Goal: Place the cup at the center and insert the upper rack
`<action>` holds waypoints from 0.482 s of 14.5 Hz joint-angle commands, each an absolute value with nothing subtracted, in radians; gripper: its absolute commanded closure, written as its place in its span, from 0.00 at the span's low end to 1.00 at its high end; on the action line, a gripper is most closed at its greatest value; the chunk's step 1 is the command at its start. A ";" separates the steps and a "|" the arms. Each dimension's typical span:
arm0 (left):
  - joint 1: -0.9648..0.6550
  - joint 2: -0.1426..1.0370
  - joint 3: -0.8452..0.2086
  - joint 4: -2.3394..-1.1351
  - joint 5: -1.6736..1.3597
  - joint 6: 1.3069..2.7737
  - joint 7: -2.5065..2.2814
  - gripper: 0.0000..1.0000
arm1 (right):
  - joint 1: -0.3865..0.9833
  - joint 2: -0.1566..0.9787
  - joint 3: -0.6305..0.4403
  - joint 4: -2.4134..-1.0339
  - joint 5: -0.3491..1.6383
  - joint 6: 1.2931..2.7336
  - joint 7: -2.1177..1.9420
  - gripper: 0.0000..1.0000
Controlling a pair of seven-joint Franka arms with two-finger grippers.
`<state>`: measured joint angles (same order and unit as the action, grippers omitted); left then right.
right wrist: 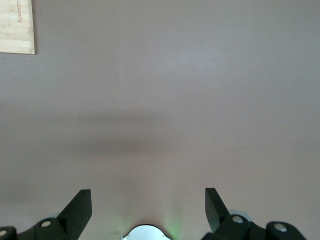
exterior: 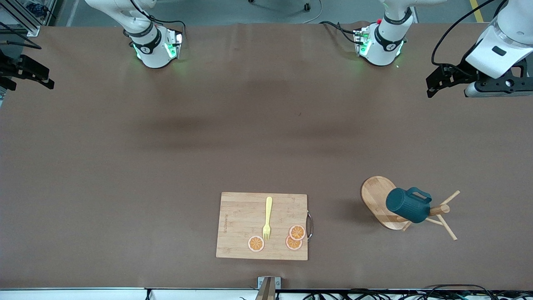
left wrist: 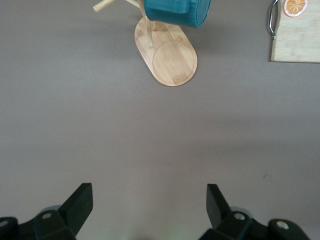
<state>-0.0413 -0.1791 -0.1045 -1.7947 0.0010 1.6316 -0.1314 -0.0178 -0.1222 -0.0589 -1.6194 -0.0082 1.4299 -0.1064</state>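
Note:
The dark teal ribbed cup point(exterior: 406, 206) hangs tilted on a peg of the upper rack, a light wooden mug tree with an oval base point(exterior: 374, 196) and thin pegs point(exterior: 447, 227). The rack stands near the front camera toward the left arm's end of the table. In the left wrist view the cup point(left wrist: 175, 12) and the rack's base point(left wrist: 170, 60) lie well ahead of the open, empty left gripper point(left wrist: 148, 200). That left gripper point(exterior: 433, 83) hovers over the table's end by its base. My right gripper point(exterior: 41, 77) waits over the other end, open and empty point(right wrist: 148, 205).
A bamboo cutting board point(exterior: 241, 216) with a metal handle lies near the front edge, mid-table, beside the rack. On it rest a yellow fork point(exterior: 267, 216) and orange slices point(exterior: 255, 243). The board's corner point(right wrist: 16, 25) shows in the right wrist view.

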 commanded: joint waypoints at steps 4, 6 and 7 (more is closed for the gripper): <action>-0.061 -0.166 -0.075 -1.752 0.009 1.634 -0.109 0.00 | -0.012 -0.146 -0.060 -1.643 0.003 1.439 -0.117 0.00; -0.063 -0.166 -0.074 -1.752 0.009 1.629 -0.109 0.00 | -0.012 -0.146 -0.060 -1.643 0.003 1.439 -0.117 0.00; -0.063 -0.166 -0.075 -1.750 0.009 1.625 -0.110 0.00 | -0.014 -0.146 -0.060 -1.643 0.003 1.439 -0.117 0.00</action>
